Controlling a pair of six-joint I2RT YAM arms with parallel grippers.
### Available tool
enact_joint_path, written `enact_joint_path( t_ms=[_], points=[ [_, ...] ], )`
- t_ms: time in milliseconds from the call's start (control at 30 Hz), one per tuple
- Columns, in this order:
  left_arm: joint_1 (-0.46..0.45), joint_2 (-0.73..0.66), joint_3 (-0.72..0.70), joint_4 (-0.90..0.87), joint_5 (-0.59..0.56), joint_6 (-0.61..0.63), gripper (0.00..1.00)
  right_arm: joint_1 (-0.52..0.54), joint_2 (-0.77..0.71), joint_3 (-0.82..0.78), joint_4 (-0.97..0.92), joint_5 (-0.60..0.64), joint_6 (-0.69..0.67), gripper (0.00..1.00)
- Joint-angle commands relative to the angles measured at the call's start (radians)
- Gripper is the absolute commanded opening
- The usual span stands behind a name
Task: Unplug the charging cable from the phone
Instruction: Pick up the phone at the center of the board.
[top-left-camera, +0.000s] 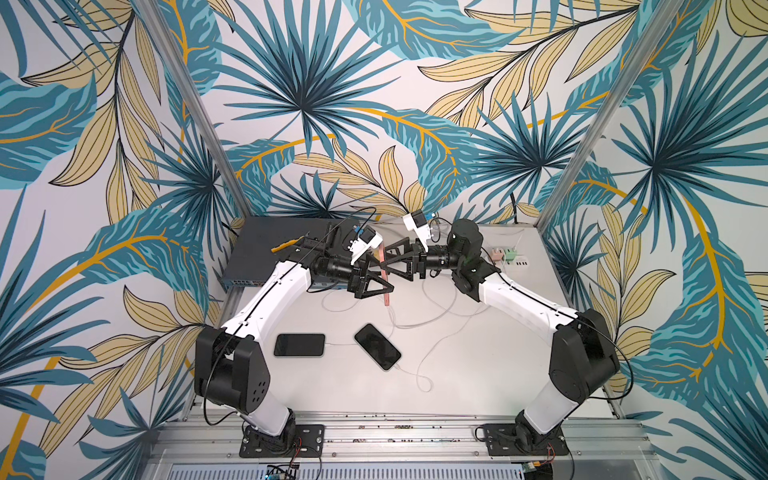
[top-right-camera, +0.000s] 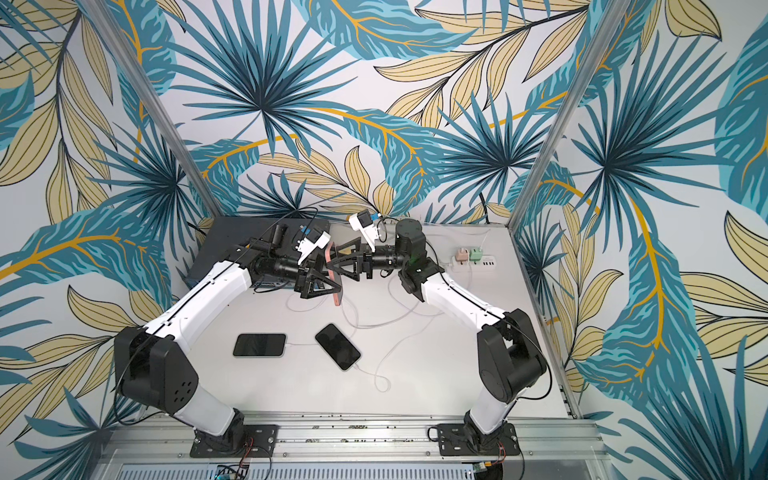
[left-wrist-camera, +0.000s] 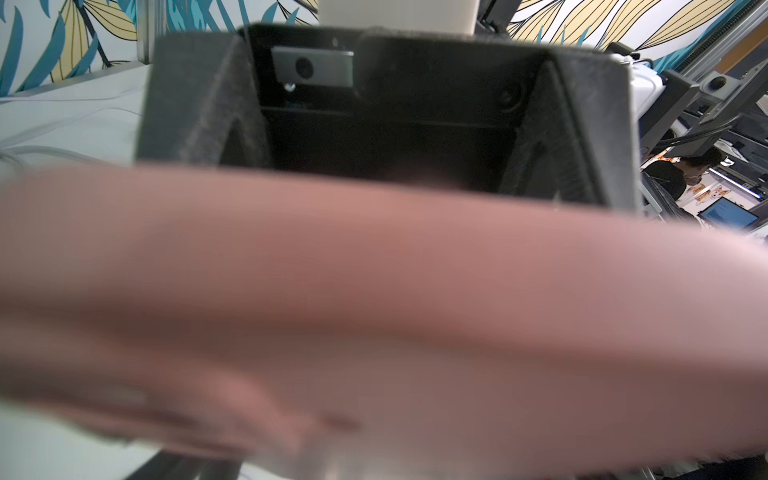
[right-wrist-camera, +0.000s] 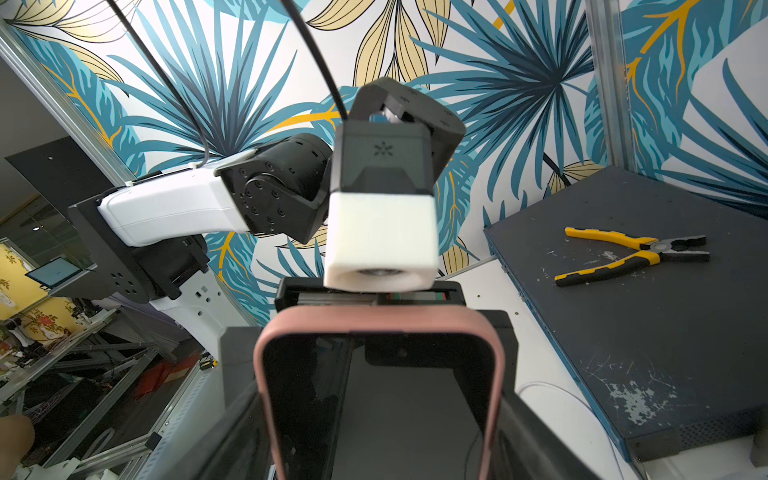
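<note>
A phone in a pink case (top-left-camera: 386, 297) is held on edge above the table between my two grippers. My right gripper (top-left-camera: 392, 259) is shut on its sides; the right wrist view shows the dark screen (right-wrist-camera: 382, 374) between the jaws. My left gripper (top-left-camera: 379, 286) stands open at the phone's lower end, on the case-back side. The pink back (left-wrist-camera: 374, 291) fills the left wrist view as a blur. A thin white charging cable (top-left-camera: 394, 322) trails down from below the phone onto the table. Its plug and the phone's port are hidden.
Two black phones (top-left-camera: 299, 345) (top-left-camera: 377, 347) lie face up on the white table (top-left-camera: 478, 374), each with a white cable at one end. A dark box (top-left-camera: 266, 245) with yellow pliers (right-wrist-camera: 631, 253) sits back left. A power strip (top-left-camera: 513, 259) sits back right, loose cables between.
</note>
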Motion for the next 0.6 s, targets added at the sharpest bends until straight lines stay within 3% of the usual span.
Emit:
enact_joint_path(
  t_ms=[0,333,567],
  points=[
    [-0.004,0.014,0.026,-0.031,0.027,0.031,0.96,0.003,-0.03,-0.016,0.068,0.005,0.019,0.56],
    [-0.004,0.056,0.078,-0.154,0.055,0.121,0.69,0.003,-0.025,-0.018,0.027,0.003,-0.007,0.61],
    [-0.003,0.049,0.079,-0.139,0.034,0.117,0.43,0.002,-0.078,-0.022,-0.149,0.074,-0.164,0.95]
  ],
)
